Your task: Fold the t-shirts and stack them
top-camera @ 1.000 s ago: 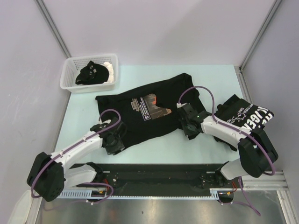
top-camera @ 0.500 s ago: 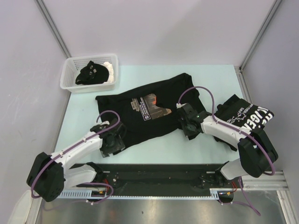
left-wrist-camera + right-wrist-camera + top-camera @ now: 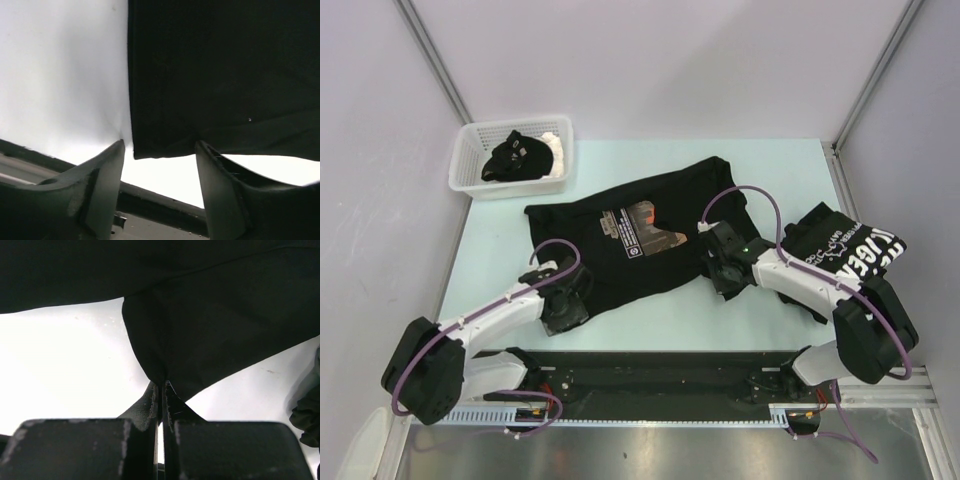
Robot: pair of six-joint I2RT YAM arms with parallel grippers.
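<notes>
Left gripper point(image 3: 160, 148) wider at t-shirt point(image 3: 620, 262), pale table point(image 3: 780, 170), white walls point(image 3: 650, 60)

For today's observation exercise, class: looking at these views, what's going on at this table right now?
A black printed t-shirt lies spread on the table, with both pincers at its near edge. The right pincer is shut on a pinch of the near right edge. The left pincer stands open around the near left corner, not gripping it. A lettered t-shirt lies bunched at the right, and a white basket holding dark cloth sits far left.
</notes>
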